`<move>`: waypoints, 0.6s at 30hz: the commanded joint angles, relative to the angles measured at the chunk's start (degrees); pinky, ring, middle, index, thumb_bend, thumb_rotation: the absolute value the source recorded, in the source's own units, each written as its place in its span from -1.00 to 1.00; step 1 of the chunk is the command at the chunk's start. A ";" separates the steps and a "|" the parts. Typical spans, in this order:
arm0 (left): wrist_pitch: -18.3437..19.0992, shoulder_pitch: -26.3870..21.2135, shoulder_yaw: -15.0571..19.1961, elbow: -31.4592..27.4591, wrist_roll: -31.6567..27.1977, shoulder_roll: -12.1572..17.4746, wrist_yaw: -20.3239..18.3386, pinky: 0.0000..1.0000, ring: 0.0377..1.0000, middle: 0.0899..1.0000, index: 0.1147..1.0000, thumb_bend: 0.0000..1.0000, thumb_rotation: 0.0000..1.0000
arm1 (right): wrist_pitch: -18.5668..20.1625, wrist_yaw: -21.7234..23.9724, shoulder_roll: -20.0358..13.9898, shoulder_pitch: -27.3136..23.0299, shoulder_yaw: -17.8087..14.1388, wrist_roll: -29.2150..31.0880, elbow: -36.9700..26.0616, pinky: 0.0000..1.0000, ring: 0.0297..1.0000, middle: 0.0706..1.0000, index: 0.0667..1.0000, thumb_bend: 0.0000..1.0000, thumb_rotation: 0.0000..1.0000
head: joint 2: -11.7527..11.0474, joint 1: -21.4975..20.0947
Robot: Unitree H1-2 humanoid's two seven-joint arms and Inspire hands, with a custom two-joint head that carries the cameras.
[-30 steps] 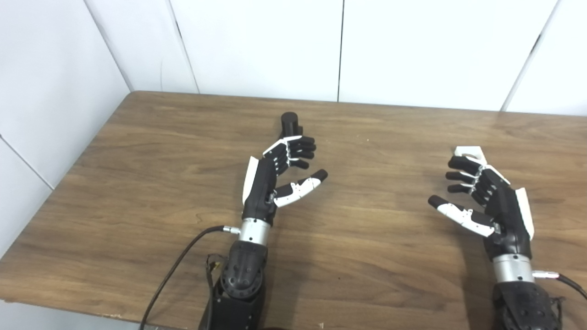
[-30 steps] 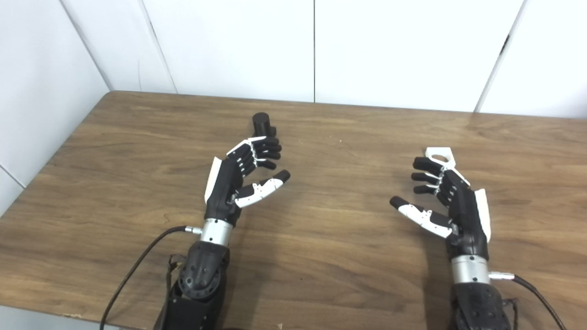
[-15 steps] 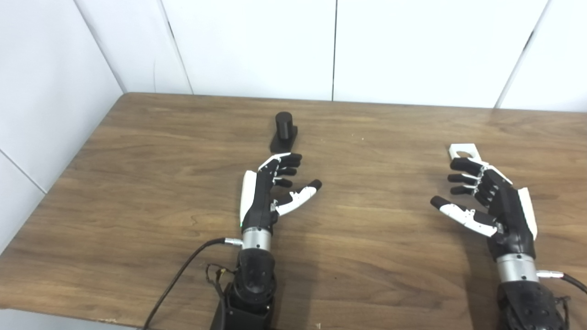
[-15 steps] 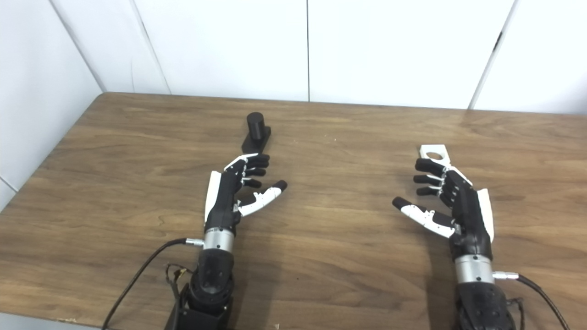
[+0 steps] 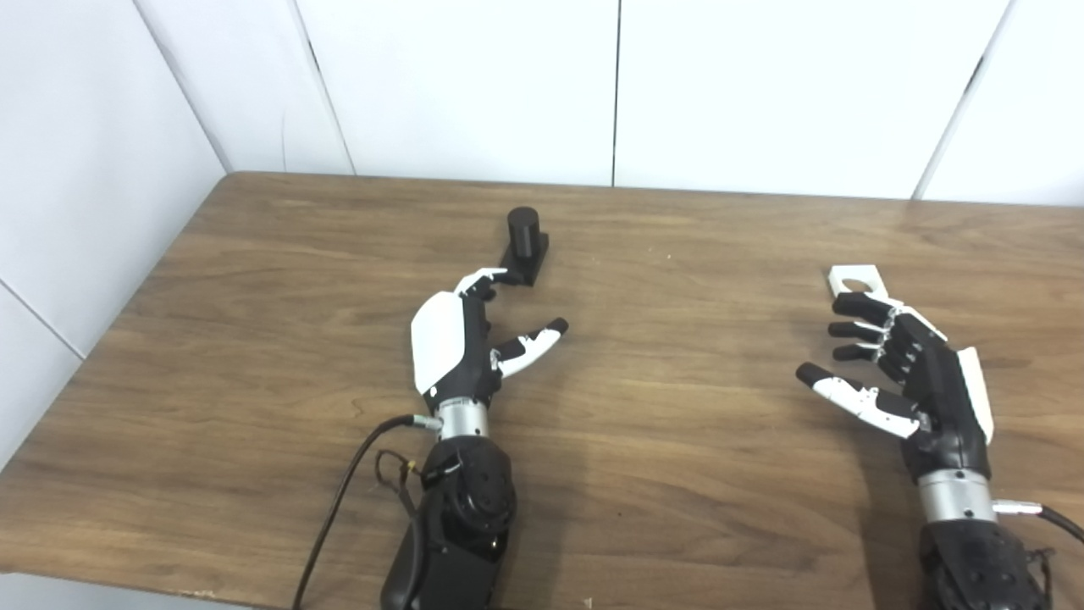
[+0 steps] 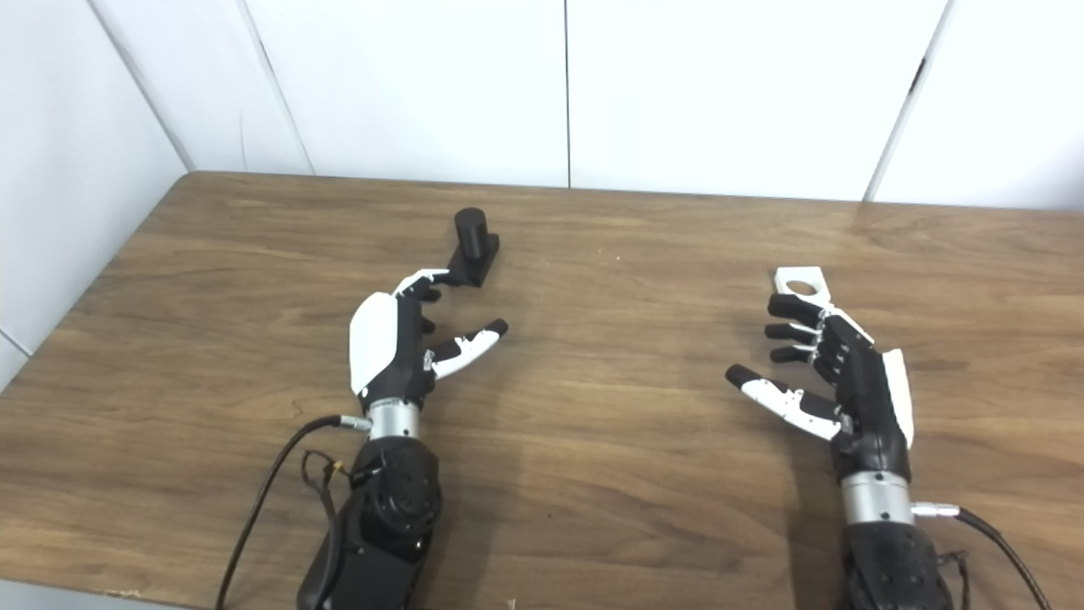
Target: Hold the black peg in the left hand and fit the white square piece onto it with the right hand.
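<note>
The black peg (image 5: 525,245), a short cylinder on a flat black base, stands upright on the wooden table (image 5: 254,356) at the middle rear. My left hand (image 5: 470,343) is open and empty just in front of it, turned so its white back faces the camera, fingertips close to the peg's base. The white square piece (image 5: 857,280), flat with a round hole, lies on the table at the right. My right hand (image 5: 902,373) is open and empty just in front of it, fingers curled, fingertips hiding its near edge.
White wall panels (image 5: 610,85) close off the table's rear and left sides. The left arm's black cable (image 5: 339,500) hangs by the table's front edge.
My left hand has drawn back from the peg, then moved closer again and rolled over so its white back shows. The right hand has stayed in place. The camera shifted slightly at first.
</note>
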 commanded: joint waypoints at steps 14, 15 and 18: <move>3.04 -7.15 -1.67 2.45 2.94 3.21 3.01 0.28 0.66 0.71 0.27 0.53 -0.33 | -2.29 -0.32 0.06 -1.50 0.12 -0.31 -0.91 0.10 0.31 0.39 0.33 0.29 -1.00 | -0.35 -0.80; 3.18 -7.59 -1.74 2.93 3.06 3.40 3.20 0.27 0.65 0.71 0.27 0.54 -0.32 | -2.56 -0.31 0.11 -1.54 0.12 -0.18 -0.80 0.10 0.31 0.39 0.33 0.28 -1.00 | -0.38 -0.92; 3.55 -9.02 -2.00 4.72 3.23 4.14 3.41 0.26 0.67 0.73 0.28 0.56 -0.27 | -3.27 -0.33 0.13 -1.56 0.13 -0.01 -0.43 0.09 0.30 0.39 0.32 0.28 -1.00 | -0.36 -1.31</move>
